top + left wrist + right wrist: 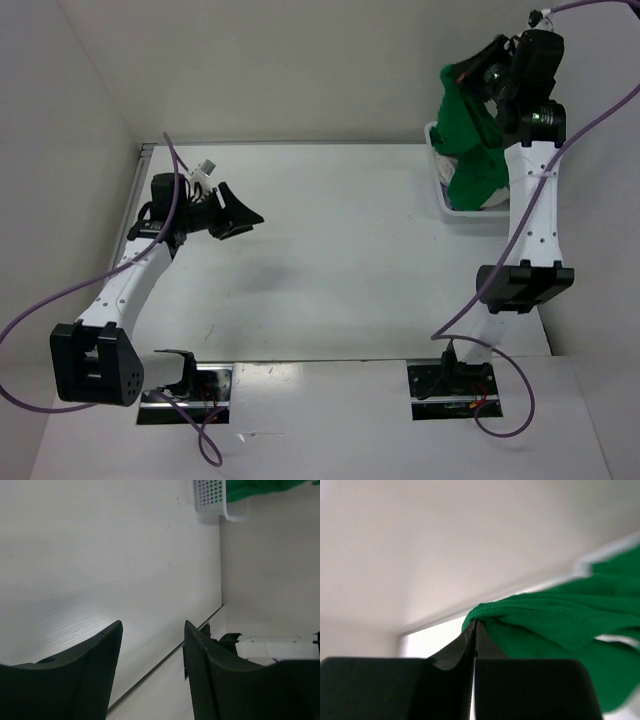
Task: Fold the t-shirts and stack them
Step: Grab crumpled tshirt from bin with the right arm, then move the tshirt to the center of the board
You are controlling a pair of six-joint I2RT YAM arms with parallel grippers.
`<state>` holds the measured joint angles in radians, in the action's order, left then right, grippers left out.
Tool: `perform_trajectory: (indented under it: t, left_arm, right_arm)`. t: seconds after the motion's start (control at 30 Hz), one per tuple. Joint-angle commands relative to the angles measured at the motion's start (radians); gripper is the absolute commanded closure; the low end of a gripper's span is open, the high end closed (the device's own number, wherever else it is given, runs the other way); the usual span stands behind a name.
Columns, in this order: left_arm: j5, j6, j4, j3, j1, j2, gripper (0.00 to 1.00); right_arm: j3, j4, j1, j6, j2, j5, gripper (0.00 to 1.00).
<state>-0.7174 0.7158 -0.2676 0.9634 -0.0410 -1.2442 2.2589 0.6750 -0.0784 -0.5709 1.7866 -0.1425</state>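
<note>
A bright green t-shirt (475,130) hangs from my right gripper (478,72), raised high over the white basket (441,190) at the back right. In the right wrist view that gripper (475,625) is shut on a hemmed edge of the green t-shirt (555,625), which drapes off to the right. The shirt's lower part still reaches down into the basket. My left gripper (245,215) hovers over the left side of the table, open and holding nothing; in the left wrist view its fingers (152,630) stand apart over the white table. Part of a cream-white t-shirt is visible in the basket.
The white perforated basket (215,497) sits against the right wall at the table's far corner, green cloth (260,487) showing above it. White walls close the table at the back, left and right. Purple cables trail from both arms.
</note>
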Motion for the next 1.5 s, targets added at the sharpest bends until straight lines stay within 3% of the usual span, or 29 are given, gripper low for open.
perform_trajectory:
  t: [0.0, 0.17, 0.27, 0.43, 0.5, 0.6, 0.63, 0.7, 0.73, 0.77, 0.83, 0.97, 1.23, 1.3, 1.4, 1.47]
  left_arm:
    - [0.038, 0.042, 0.056, 0.054, -0.003, -0.006, 0.39]
    - [0.078, 0.1, 0.059, 0.078, 0.019, -0.006, 0.37]
    - [0.099, 0.126, 0.073, 0.078, 0.061, 0.019, 0.36]
    - [0.121, 0.139, 0.057, 0.098, 0.13, 0.038, 0.35]
    - [0.121, 0.151, 0.057, 0.098, 0.139, 0.038, 0.35]
    - [0.131, 0.151, 0.057, 0.098, 0.159, 0.048, 0.34]
    - [0.131, 0.142, 0.048, 0.098, 0.159, 0.048, 0.34]
    - [0.131, 0.132, 0.048, 0.083, 0.159, 0.048, 0.32]
    - [0.14, 0.116, 0.048, 0.06, 0.159, 0.048, 0.32]
    - [0.165, 0.1, 0.048, 0.051, 0.159, 0.057, 0.32]
    - [0.2, 0.048, 0.022, 0.034, 0.104, 0.057, 0.34]
    - [0.288, -0.036, -0.048, -0.003, -0.043, 0.022, 0.34]
    - [0.559, -0.101, -0.183, -0.064, -0.423, -0.007, 0.48]
    - [0.575, -0.07, -0.183, -0.106, -0.45, -0.055, 0.41]
    - [0.599, 0.044, -0.144, -0.191, -0.45, -0.089, 0.37]
    - [0.641, 0.144, -0.058, -0.274, -0.45, -0.02, 0.37]
  right_arm:
    - [0.109, -0.188, 0.068, -0.202, -0.133, -0.335, 1.0]
    - [0.345, -0.284, 0.1, -0.369, -0.115, -0.454, 1.0]
    - [0.382, -0.385, 0.1, -0.467, -0.115, -0.511, 1.0]
    - [0.378, -0.423, 0.1, -0.471, -0.115, -0.511, 1.0]
    - [0.291, -0.402, 0.1, -0.445, -0.115, -0.538, 1.0]
    - [-0.043, -0.437, 0.109, -0.391, -0.207, -0.55, 1.0]
    - [-0.255, -0.452, 0.109, -0.347, -0.272, -0.522, 1.0]
    - [-0.443, -0.453, 0.079, -0.302, -0.334, -0.522, 1.0]
    - [-0.642, -0.453, 0.031, -0.276, -0.367, -0.522, 1.0]
    - [-0.739, -0.453, 0.007, -0.261, -0.406, -0.502, 1.0]
    - [-0.967, -0.453, -0.049, -0.238, -0.472, -0.454, 1.0]
    - [-1.116, -0.391, -0.127, -0.172, -0.454, -0.358, 1.0]
    - [-1.111, -0.312, -0.127, -0.136, -0.429, -0.189, 1.0]
    - [-1.111, -0.302, -0.127, -0.136, -0.42, -0.178, 0.95]
    - [-1.111, -0.279, -0.127, -0.113, -0.42, -0.178, 0.67]
    - [-1.121, -0.215, -0.127, -0.072, -0.455, -0.117, 0.5]
